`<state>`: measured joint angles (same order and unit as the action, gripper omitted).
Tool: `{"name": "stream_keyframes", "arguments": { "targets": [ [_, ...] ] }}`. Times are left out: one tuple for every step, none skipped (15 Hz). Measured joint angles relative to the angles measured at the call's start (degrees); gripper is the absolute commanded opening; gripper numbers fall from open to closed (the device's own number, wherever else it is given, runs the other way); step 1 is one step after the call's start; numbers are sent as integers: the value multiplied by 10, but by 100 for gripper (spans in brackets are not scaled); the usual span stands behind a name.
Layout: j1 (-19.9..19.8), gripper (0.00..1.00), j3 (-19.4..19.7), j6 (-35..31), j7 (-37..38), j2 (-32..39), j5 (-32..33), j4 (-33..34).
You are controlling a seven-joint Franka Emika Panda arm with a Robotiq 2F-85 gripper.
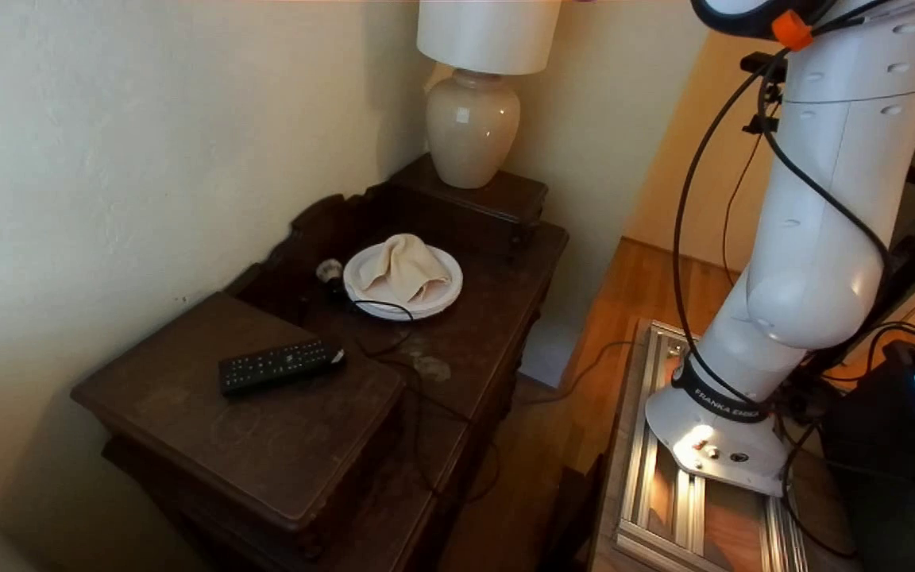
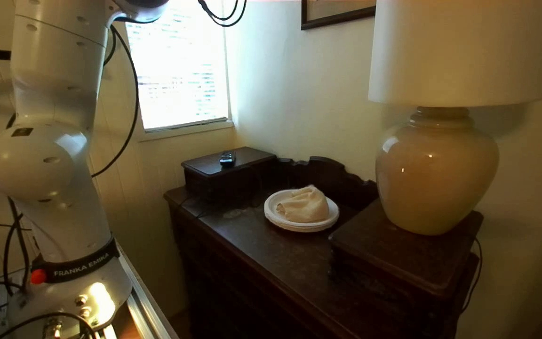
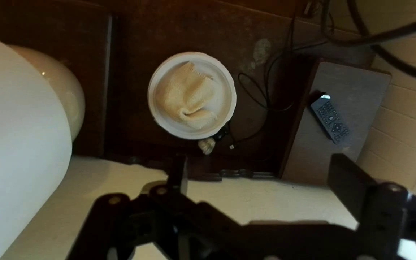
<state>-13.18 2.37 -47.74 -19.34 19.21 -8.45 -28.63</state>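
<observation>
My gripper (image 3: pixel 259 159) is open and empty in the wrist view, its two dark fingers wide apart. It is out of frame in both exterior views. It is above the dark wooden dresser (image 1: pixel 497 318), apart from everything on it. A stack of white plates (image 3: pixel 229 90) stands on the dresser and shows in both exterior views. A crumpled cream cloth (image 3: pixel 188 90) lies on the top plate, peaked in the middle. A black remote (image 3: pixel 330 118) lies on the raised end box of the dresser. A small brush (image 3: pixel 206 145) with pale bristles lies beside the plates.
A large lamp (image 2: pixel 435 169) with a white shade stands on the dresser's far raised box (image 2: pixel 407 254), near the plates. A thin black cable (image 3: pixel 267 83) loops across the dresser top. A wall runs behind the dresser's carved back edge (image 2: pixel 327 167). A window (image 2: pixel 181 70) is beyond the remote.
</observation>
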Motion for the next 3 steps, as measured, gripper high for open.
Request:
{"name": "stream_keyframes", "arguments": {
  "targets": [
    [3,100,0,0,18,2,0,-14],
    [4,100,-1,-1,21,5,0,-18],
    [4,100,-1,-1,20,7,0,-18]
  ]
}}
